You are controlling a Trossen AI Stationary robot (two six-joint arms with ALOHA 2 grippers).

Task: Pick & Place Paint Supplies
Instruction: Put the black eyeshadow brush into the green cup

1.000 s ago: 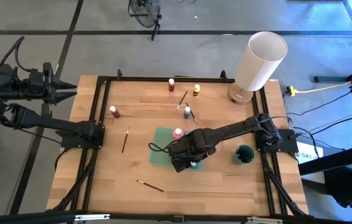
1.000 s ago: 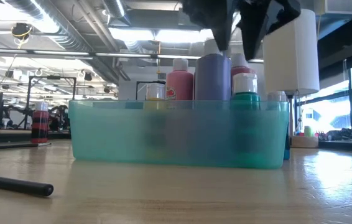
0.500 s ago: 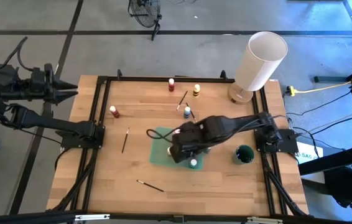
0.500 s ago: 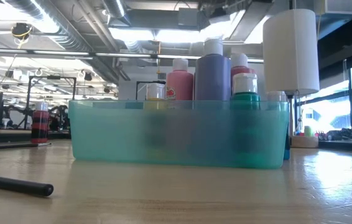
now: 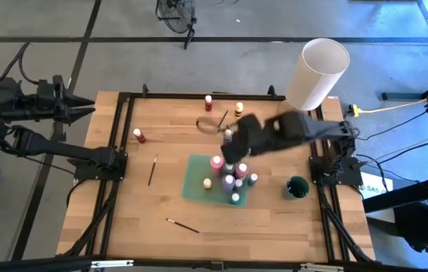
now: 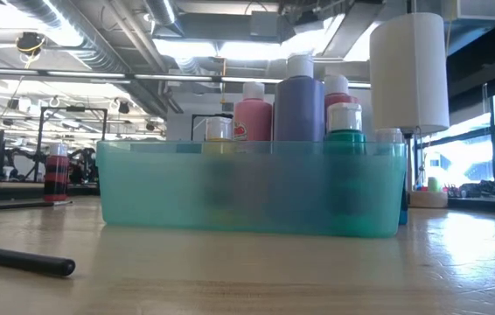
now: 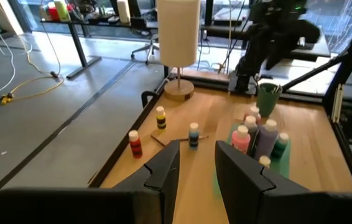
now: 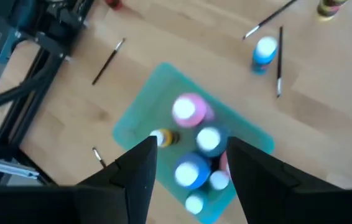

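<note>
1. Right now the right gripper (image 8: 188,163) hangs above the teal tray (image 5: 196,183), its fingers (image 8: 135,177) parted with nothing between them; from above it sits over the tray's far edge, toward the blue bottle (image 5: 228,136).
2. Off the table's left edge the left gripper (image 7: 196,160) waits, fingers spread and holding nothing.
3. Inside the tray stand about 8 small bottles, among them a pink one (image 5: 216,162) and a purple one (image 6: 299,107).
4. Still loose on the wood are a red bottle (image 5: 138,135), a 2nd red-banded one (image 5: 209,102), a yellow bottle (image 5: 239,109), the blue bottle, and thin brushes (image 5: 153,170) scattered near and far.
5. Judging by their look, the bottles are light, rigid plastic with smooth sides, likely to tip or slip; a grip across the body just below the cap seems safest.
6. By contrast, the brushes are stiff, very thin and lie flat, so a pinch at mid-handle with the fingers set across the shaft should suit them.
7. From table height the frosted tray wall blurs the bottles' lower halves, and neither arm shows there.
8. Beneath the right arm, seen from above, 1 or 2 brushes beside the blue bottle are partly covered, so their count is uncertain.
</note>
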